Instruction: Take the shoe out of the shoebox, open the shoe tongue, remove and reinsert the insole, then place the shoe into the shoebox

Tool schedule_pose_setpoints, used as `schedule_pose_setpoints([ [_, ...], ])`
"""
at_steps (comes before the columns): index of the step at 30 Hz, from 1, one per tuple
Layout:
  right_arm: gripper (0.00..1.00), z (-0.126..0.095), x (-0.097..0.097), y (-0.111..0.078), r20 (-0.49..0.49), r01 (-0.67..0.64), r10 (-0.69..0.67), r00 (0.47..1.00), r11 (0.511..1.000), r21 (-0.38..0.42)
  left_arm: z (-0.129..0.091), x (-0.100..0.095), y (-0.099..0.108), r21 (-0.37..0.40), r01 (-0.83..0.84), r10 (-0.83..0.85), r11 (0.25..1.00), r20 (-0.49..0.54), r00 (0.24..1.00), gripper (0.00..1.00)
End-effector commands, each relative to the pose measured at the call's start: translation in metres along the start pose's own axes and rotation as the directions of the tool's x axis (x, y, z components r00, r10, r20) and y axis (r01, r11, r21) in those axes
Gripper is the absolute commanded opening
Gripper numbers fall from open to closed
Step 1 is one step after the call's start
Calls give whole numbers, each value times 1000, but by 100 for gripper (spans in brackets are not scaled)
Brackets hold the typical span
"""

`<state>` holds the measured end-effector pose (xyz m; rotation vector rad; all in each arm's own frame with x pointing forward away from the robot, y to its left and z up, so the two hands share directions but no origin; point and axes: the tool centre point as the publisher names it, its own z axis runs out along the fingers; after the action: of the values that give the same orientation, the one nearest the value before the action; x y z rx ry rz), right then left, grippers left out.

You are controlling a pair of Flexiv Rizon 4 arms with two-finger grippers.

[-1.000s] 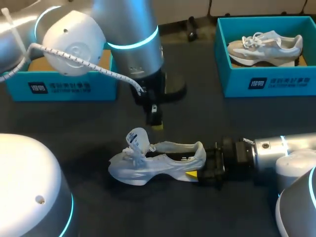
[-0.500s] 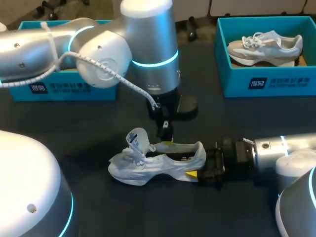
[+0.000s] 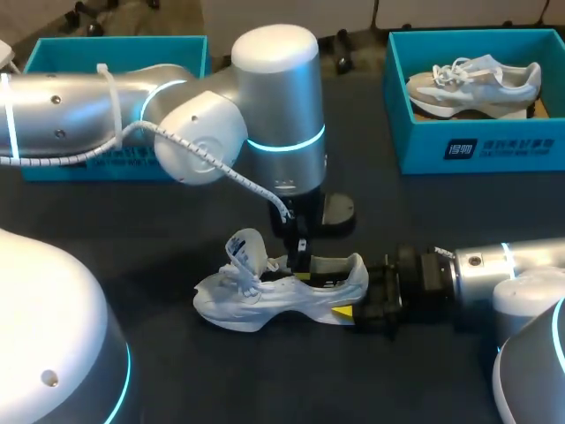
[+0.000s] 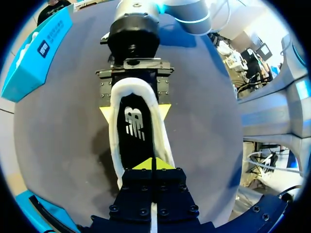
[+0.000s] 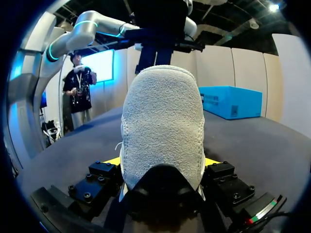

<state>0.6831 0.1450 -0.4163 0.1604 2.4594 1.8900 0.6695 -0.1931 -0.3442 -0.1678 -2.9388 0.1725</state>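
A white shoe lies on its side-sole on the dark table, toe to the left, tongue folded up. My right gripper is shut on its heel, one yellow tip on each side. My left gripper comes straight down into the shoe's opening. In the left wrist view its yellow tips are pressed together just above the black insole, inside the white collar. I cannot tell whether the tips touch the insole.
A teal shoebox at the back right holds a second pale shoe. Another teal box stands at the back left, partly behind my left arm. Bare dark table lies in front of the shoe.
My left arm has swung right and lowered, bringing its shut gripper from behind the shoe down into the opening. The right gripper and the shoe have not moved.
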Motion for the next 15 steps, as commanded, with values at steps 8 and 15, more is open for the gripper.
schedule_pose_setpoints([
  [8,0,1,0,0,2,0,0,1000,1000,2,15,5,15,-20,-4,4,1000,-18,1000,0],
  [15,0,1,0,0,2,0,0,1000,1000,2,28,15,21,-42,-11,9,999,-39,999,0],
])
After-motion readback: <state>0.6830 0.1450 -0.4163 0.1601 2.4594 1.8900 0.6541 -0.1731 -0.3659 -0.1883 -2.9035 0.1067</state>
